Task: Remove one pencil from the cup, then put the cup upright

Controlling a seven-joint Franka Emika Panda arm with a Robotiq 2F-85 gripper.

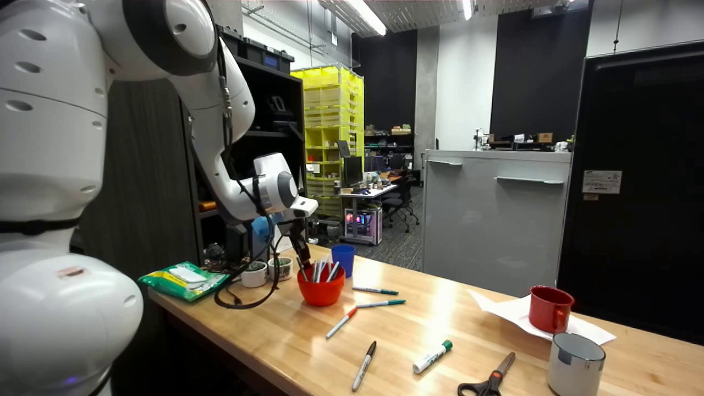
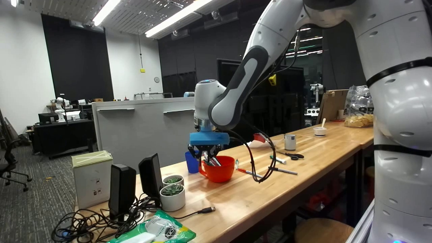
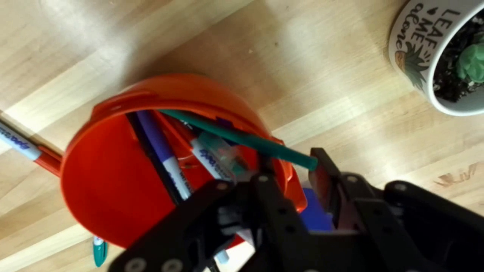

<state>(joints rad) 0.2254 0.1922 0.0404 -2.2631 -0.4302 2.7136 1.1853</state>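
At cup rim, jaws apart, prob. astride

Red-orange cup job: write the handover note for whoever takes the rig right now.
Pincer: open, jaws apart at the rim of the red-orange cup; no grip visible.
Things: the cup stands upright on the table, pens inside; a green stick, likely a pencil, juts past its rim beside one jaw.
Done: cup upright. Whether any loose pens came out of it, I can't tell.
Left: take out one pencil, perhaps the green stick, then check that the cup is upright.
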